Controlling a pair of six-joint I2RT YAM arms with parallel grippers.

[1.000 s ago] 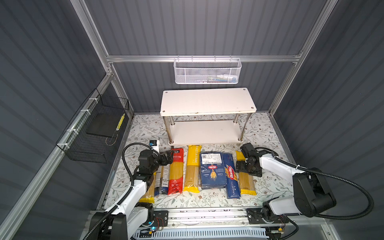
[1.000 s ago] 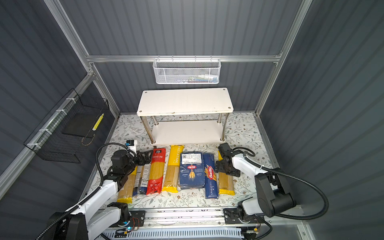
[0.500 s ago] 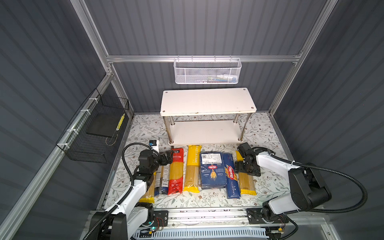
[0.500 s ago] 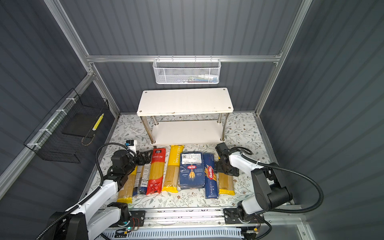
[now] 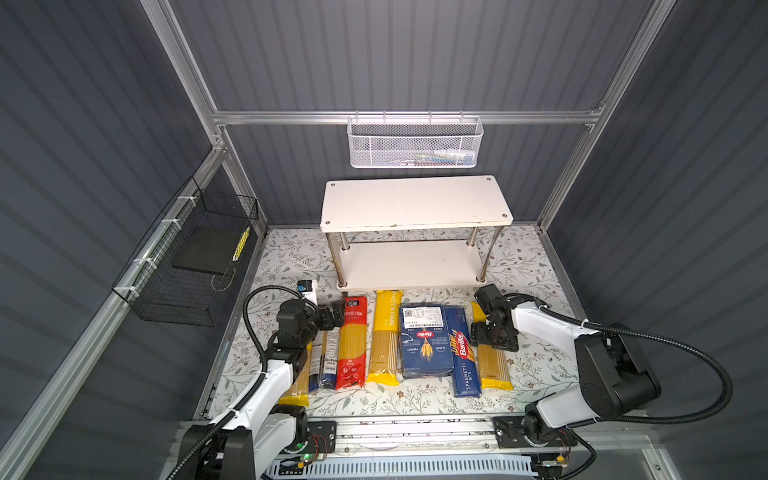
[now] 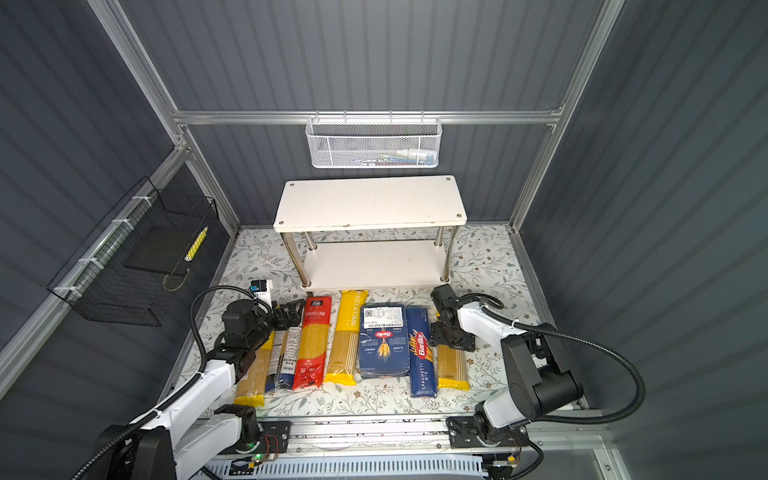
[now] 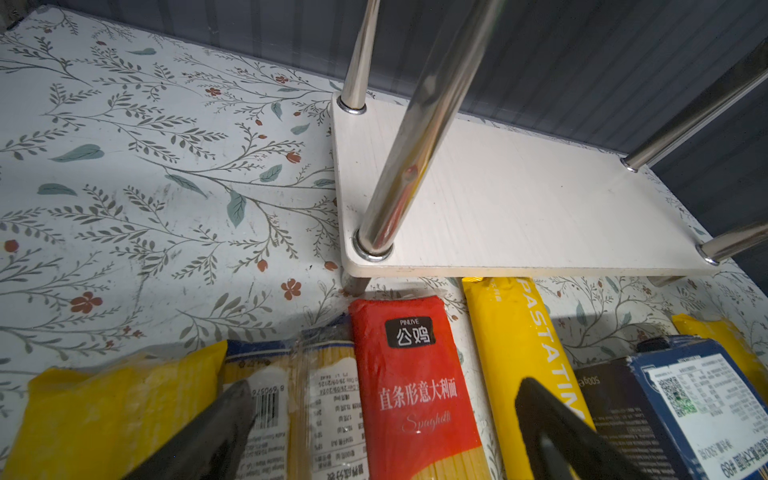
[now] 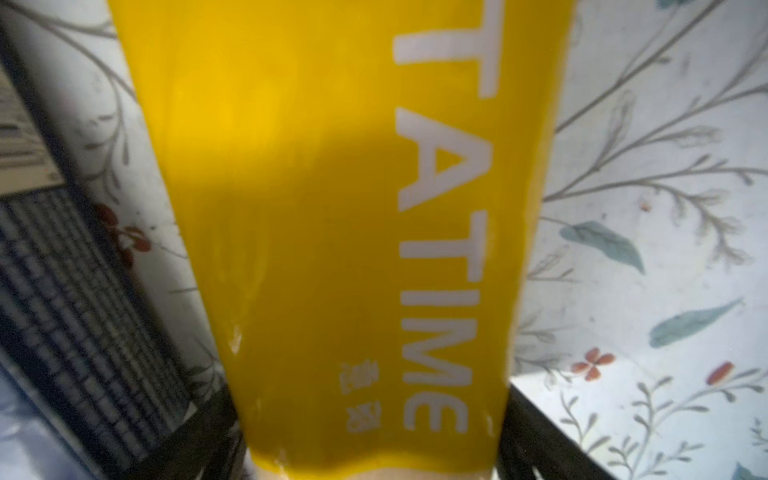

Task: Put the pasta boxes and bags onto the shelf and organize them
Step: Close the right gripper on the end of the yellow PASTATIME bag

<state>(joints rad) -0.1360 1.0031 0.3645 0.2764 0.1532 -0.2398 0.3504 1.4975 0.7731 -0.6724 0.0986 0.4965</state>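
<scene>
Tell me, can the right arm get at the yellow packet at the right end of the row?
Probably yes: the right gripper sits over that yellow packet, a finger on each side, nothing lying on top.

Glossy chrome legs (image 7: pixel 415 137) (matt white shelf (image 7: pixel 519 199))

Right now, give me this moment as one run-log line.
left gripper: open, beside red spaghetti bag | right gripper: jaws astride rightmost PASTATIME bag, grip unclear | shelf: no pasta yet
</scene>
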